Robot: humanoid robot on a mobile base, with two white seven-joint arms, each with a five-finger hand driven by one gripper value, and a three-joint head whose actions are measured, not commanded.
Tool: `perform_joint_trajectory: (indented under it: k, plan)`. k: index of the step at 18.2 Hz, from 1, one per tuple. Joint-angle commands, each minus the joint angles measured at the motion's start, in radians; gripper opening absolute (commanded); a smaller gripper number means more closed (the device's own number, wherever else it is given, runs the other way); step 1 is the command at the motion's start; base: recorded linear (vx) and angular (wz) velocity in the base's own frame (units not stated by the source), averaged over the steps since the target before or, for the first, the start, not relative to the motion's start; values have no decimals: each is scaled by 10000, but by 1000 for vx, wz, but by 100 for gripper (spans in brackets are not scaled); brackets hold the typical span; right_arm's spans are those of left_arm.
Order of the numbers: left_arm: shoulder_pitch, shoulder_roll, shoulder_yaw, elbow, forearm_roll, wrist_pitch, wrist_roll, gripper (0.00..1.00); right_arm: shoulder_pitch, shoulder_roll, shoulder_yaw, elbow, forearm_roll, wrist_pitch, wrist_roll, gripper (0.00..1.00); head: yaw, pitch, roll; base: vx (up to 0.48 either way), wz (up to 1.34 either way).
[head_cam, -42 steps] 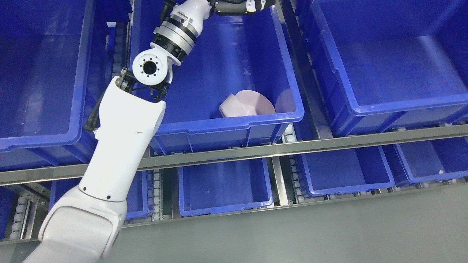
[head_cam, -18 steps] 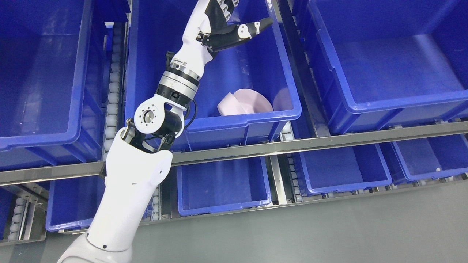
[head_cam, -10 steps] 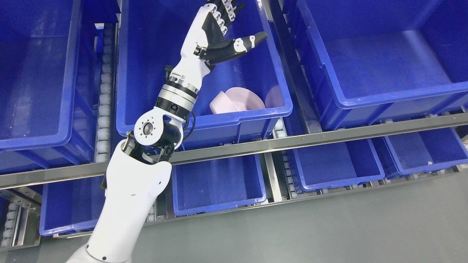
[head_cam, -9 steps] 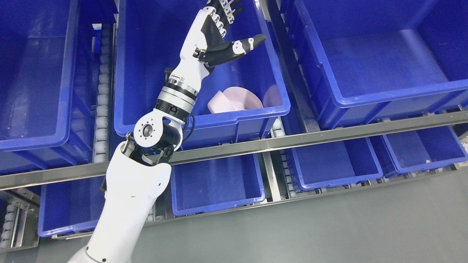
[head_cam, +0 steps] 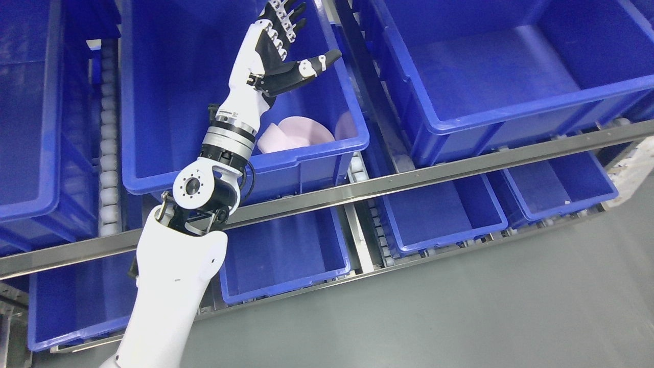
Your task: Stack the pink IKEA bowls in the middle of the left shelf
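Pink bowls [head_cam: 296, 134] lie nested and tipped on their side in the near right corner of the middle blue bin [head_cam: 240, 166]; a pale pink reflection shows on the bin's right wall. My left hand [head_cam: 296, 43] hovers above the bin, above and behind the bowls, with its fingers spread and thumb pointing right, holding nothing. The left forearm crosses the bin's front rim just left of the bowls. The right arm does not show.
Large blue bins stand on the same shelf at the left [head_cam: 30, 204] and right [head_cam: 490, 102]. A steel rail [head_cam: 409, 176] runs along the shelf front. Smaller blue bins [head_cam: 286, 260] sit on the lower level. Grey floor lies at the lower right.
The whole picture has shifted left and tilted, so the camera moved. My left hand drew back out of the bin's far end and came into view with its fingers spread; the bowls stayed put.
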Motion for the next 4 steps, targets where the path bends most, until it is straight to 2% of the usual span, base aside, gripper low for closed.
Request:
perform_joint_trajectory:
  k: [1,4]
  plan:
    - [121,171,767,-56,-109,14,-37,100,291,-174,-107,-337,0,7,2,100,0,0,0,-24,-180]
    - [137,171,767,-56,-109,-17,-52,100,291,-174,-107,-337,0,-9,2,100,0,0,0,-29,-197]
